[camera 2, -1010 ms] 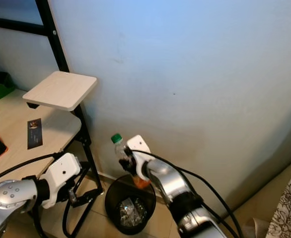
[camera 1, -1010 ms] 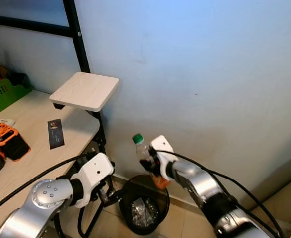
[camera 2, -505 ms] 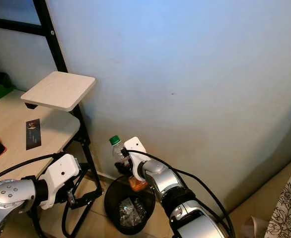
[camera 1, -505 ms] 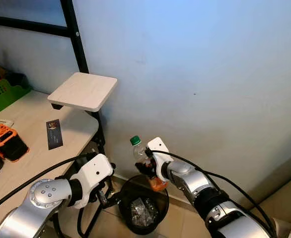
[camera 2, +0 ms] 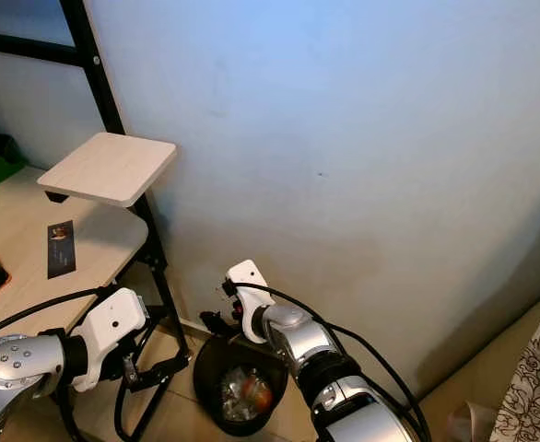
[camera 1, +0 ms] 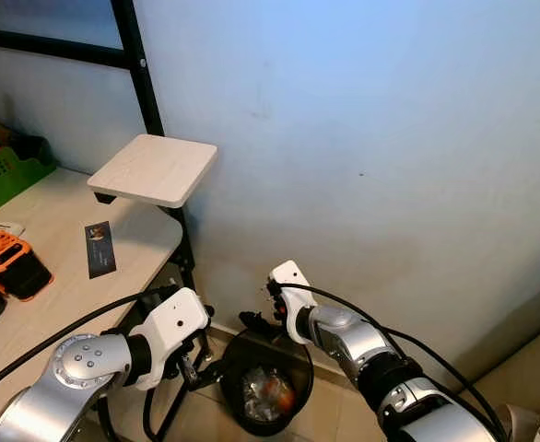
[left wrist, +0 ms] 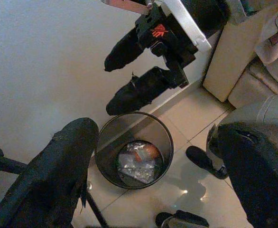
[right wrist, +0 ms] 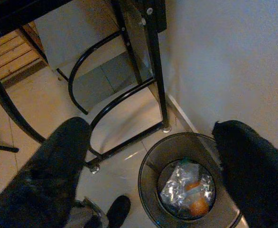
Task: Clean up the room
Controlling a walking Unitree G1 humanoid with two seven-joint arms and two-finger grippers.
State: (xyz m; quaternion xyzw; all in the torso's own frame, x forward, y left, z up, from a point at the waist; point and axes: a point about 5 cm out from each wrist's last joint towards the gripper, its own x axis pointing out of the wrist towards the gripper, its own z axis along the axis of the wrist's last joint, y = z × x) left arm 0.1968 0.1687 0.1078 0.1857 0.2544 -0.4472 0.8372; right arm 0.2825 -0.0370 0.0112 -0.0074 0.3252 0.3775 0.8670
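A black wire trash bin (camera 1: 237, 357) stands on the floor against the wall, lined with crumpled foil. A clear bottle with orange liquid (camera 1: 275, 397) lies inside it, and shows too in the left wrist view as the bottle (left wrist: 145, 152) and in the right wrist view as the bottle (right wrist: 196, 204). My right gripper (camera 1: 262, 314) hangs open just above the bin's rim, holding nothing. My left gripper (camera 1: 207, 366) is open, low beside the bin's left side near the desk legs.
A light wooden desk (camera 1: 58, 267) with a black metal frame (camera 1: 187, 249) stands left of the bin. It carries a raised shelf (camera 1: 155, 168), an orange device (camera 1: 12, 262), a dark card (camera 1: 100, 248) and a green basket (camera 1: 3, 173). The blue wall (camera 1: 371, 138) is close behind.
My right gripper has opened and the bottle it held above the bin has dropped in. The gripper itself sank slightly toward the rim. The left arm stayed put.
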